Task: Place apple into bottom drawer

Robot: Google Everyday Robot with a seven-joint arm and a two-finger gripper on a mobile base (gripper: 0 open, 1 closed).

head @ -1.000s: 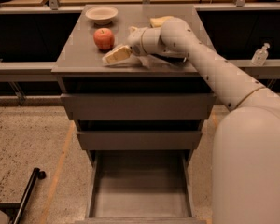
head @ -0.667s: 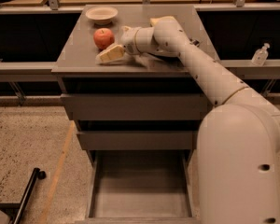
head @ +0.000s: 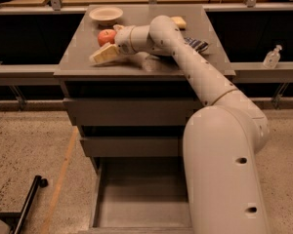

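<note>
Cabinet top with arm at the pick-up stage: the apple (head: 106, 36) sits on the grey top (head: 136, 65) toward ten o'clock, just below a pale bowl (head: 106, 14) at eleven. The gripper (head: 105, 51) lies right beside the fruit on its six o'clock side, still open rather than clenched. The bottom drawer (head: 141, 194) stands pulled out with a bare floor, so the opening is done. The grasp, the lift and the carry down to six o'clock all appear to remain.
</note>
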